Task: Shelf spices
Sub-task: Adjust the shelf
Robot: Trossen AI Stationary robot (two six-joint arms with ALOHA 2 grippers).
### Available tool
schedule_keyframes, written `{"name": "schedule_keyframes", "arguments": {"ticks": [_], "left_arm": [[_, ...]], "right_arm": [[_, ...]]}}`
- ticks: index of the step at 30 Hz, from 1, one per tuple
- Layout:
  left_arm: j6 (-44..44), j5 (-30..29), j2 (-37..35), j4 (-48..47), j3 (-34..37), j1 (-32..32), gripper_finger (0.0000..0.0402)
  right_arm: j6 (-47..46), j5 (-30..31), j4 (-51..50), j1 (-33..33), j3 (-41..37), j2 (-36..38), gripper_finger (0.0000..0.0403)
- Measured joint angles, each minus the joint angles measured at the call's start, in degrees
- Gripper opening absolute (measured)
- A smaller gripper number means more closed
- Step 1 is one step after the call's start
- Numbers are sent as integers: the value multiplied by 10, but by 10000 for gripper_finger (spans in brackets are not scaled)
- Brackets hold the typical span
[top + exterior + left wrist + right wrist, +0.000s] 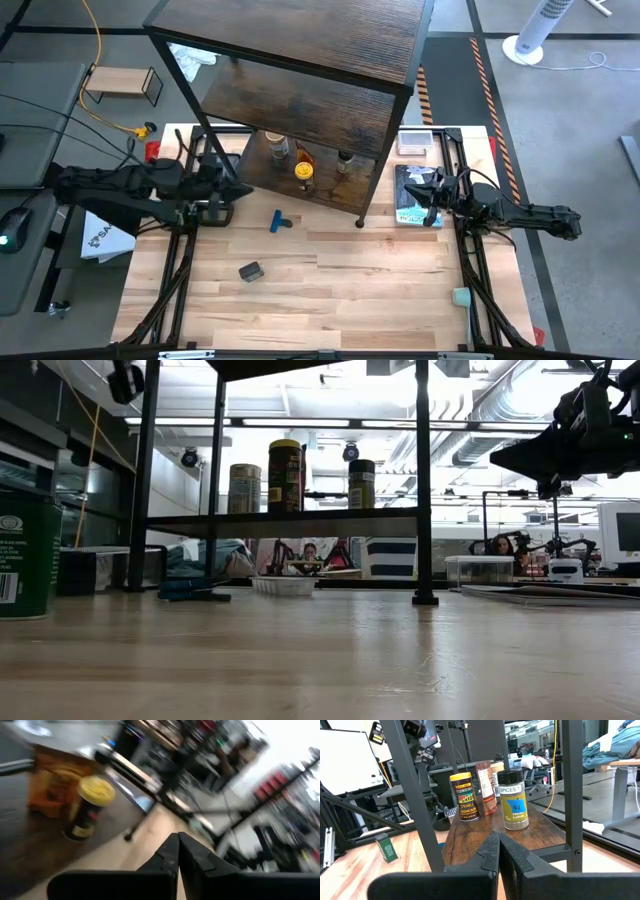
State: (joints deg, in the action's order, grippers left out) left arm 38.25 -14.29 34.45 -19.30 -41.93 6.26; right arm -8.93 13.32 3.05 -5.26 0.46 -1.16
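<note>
Spices on shelf (pixel 300 110) lower board, high view: yellow-lidded jar (pixel 303 175) at front, tan-lidded jar (pixel 277 146) and black-lidded jar (pixel 344 160) to either side, reddish-brown packet (pixel 304 156) just behind yellow one. Small dark grey box (pixel 250 270) alone on tabletop (pixel 340 290), blue T-shaped piece (pixel 279 221) nearer shelf. My left claw (pixel 232 188) by shelf's left leg, right claw (pixel 425 195) over book (pixel 410 205).

Low view: three jars upright on board.

Left wrist view: my fingers (pixel 167 857) pressed together, empty.

Right wrist view: fingers (pixel 489 851) pressed together, empty, facing the jars.
</note>
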Motion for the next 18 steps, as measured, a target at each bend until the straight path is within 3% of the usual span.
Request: {"name": "schedule_keyframes", "arguments": {"ticks": [3,6,10,14,18], "left_arm": [[40,-71,25,19,0,3,1],[85,-89,43,36,0,3,1],[128,-90,57,68,0,6,1],[97,-131,63,105,0,10,1],[56,-144,55,125,0,8,1]], "right_arm": [[0,0,0,0,0,0,0],[-7,10,17,0,0,0,0],[-239,30,161,0,0,0,0],[-439,82,238,0,0,0,0],[-498,-27,232,29,46,-41,0]]}}
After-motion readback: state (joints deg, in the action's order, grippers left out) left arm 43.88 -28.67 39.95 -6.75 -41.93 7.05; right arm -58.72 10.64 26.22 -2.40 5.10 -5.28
